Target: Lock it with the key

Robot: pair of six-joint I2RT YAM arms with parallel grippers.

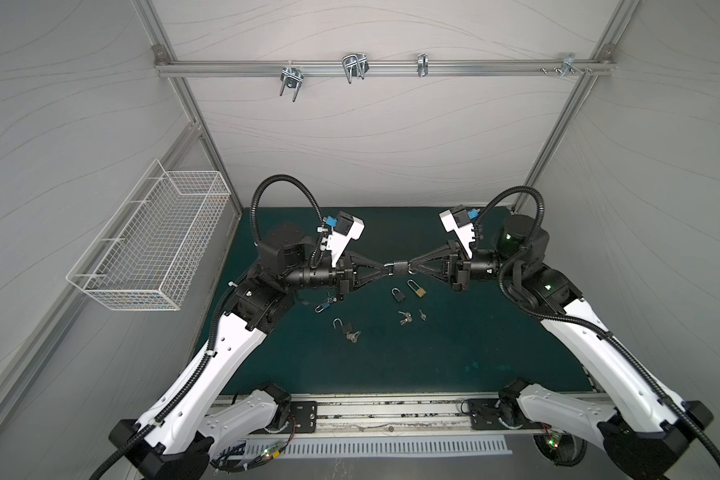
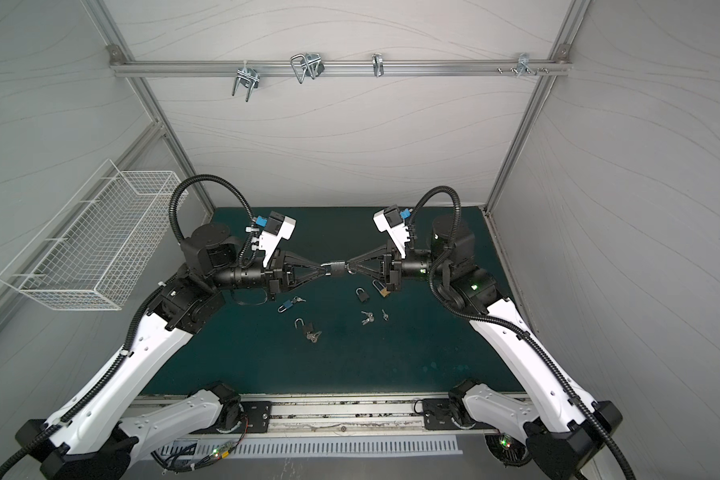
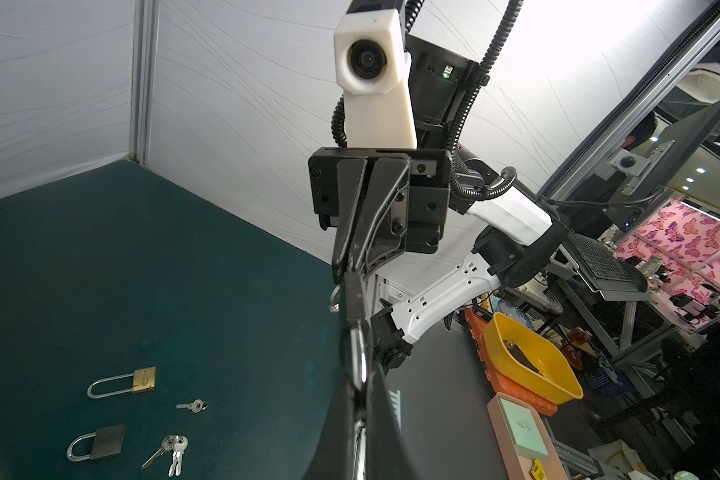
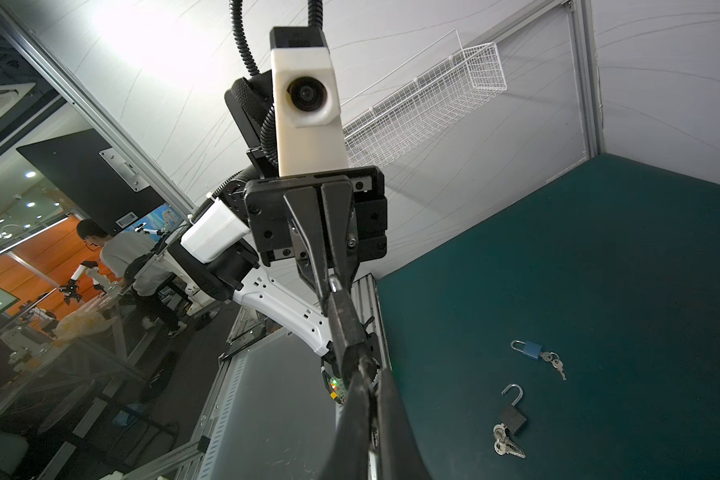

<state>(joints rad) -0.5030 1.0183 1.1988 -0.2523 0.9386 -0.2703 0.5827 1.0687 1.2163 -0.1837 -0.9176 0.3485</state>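
A small black padlock point(image 1: 400, 267) point(image 2: 338, 268) hangs in the air between my two grippers, above the back middle of the green mat point(image 1: 454, 357). My left gripper point(image 1: 390, 268) point(image 3: 358, 357) is shut on its silver shackle point(image 3: 357, 353). My right gripper point(image 1: 410, 266) point(image 4: 368, 374) is shut at the other end of the padlock's body point(image 4: 344, 320). A key ring point(image 3: 333, 300) hangs out there. The key sits between the fingers and is mostly hidden. Each wrist view shows the other gripper head-on: the right gripper point(image 3: 347, 269) and the left gripper point(image 4: 329, 277).
On the mat below lie a shut black padlock point(image 1: 397, 294), a brass padlock point(image 1: 417, 289), loose keys point(image 1: 405, 318), an open black padlock with keys point(image 1: 344, 328) and a blue padlock point(image 1: 323, 308). A white wire basket point(image 1: 154, 249) hangs on the left wall.
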